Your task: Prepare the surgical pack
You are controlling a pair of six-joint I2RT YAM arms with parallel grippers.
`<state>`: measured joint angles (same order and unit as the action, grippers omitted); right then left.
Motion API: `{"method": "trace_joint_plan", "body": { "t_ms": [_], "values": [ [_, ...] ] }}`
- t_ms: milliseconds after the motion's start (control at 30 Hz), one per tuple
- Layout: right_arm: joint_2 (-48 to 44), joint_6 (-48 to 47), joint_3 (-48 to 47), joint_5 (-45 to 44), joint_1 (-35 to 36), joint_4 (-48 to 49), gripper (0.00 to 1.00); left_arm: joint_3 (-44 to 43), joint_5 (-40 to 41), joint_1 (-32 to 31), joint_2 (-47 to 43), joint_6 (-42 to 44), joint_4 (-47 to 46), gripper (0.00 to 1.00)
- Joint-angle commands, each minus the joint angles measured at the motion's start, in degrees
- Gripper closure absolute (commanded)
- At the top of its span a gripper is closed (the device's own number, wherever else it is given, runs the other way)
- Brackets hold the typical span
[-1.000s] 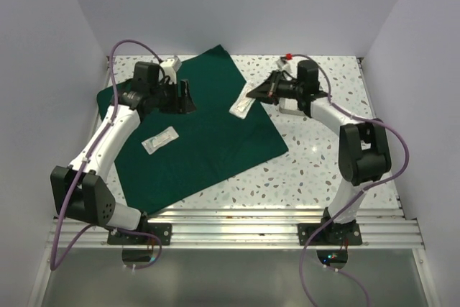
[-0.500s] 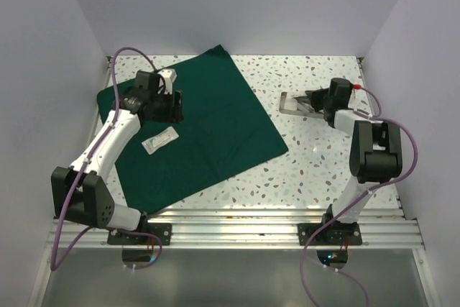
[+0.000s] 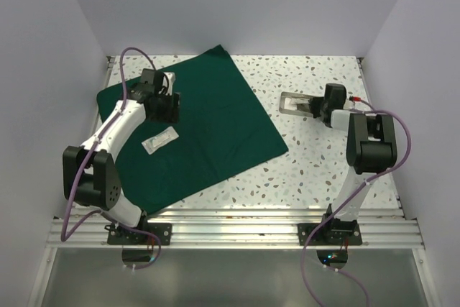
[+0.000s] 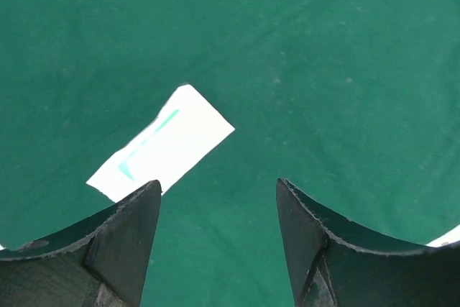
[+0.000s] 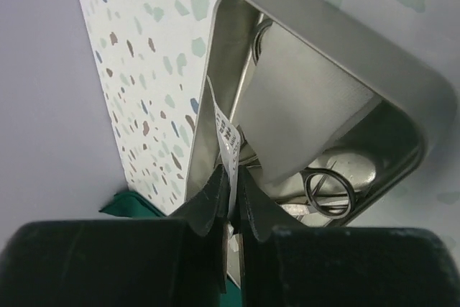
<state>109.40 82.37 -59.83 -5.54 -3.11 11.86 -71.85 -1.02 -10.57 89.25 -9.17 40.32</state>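
Note:
The dark green drape lies spread flat on the left half of the table. A white packet lies on it and also shows in the left wrist view. My left gripper hovers over the drape just beyond that packet, open and empty. My right gripper is at the shallow steel tray, shut on the edge of a white printed packet held over the tray. Steel scissor rings lie in the tray.
The speckled tabletop is bordered by white walls on three sides. A white edge shows at the lower right of the left wrist view. The aluminium rail with the arm bases runs along the near edge.
My right gripper swung right from the drape's right edge to the steel tray, with a white packet in it. My left gripper shifted slightly left over the drape.

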Motion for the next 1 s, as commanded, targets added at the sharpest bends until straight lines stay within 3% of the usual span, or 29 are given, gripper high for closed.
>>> {"method": "trace_joint_plan", "body": {
  "t_ms": [0, 167, 533, 733, 833, 967],
  "values": [
    [1.5, 2.2, -3.2, -2.7, 0.3, -2.0, 0.91, -3.7, 2.7, 0.9, 0.7, 0.4, 1.0, 0.31],
    [1.3, 1.8, -6.2, -0.5, 0.4, -8.1, 0.67, -3.9, 2.2, 1.0, 1.4, 0.1, 1.3, 0.31],
    [-1.4, -15.5, -21.6, 1.5, 0.0, -45.0, 0.29, -2.9, 5.7, 1.2, 0.7, -0.9, 1.9, 0.30],
    [-5.9, -26.2, -26.9, 4.9, 0.4, -54.7, 0.23, -2.3, 15.3, 2.4, 1.2, -5.5, 5.1, 0.28],
    [-7.5, -35.6, -28.1, 12.3, 3.1, -55.0, 0.22, -0.2, 11.9, 5.7, -0.7, -6.5, 3.7, 0.28],
    [-7.3, -48.4, -30.8, 17.0, 15.6, -59.5, 0.22, 0.8, 5.8, 9.4, 0.0, -5.7, 3.2, 0.31]
  ]
}}
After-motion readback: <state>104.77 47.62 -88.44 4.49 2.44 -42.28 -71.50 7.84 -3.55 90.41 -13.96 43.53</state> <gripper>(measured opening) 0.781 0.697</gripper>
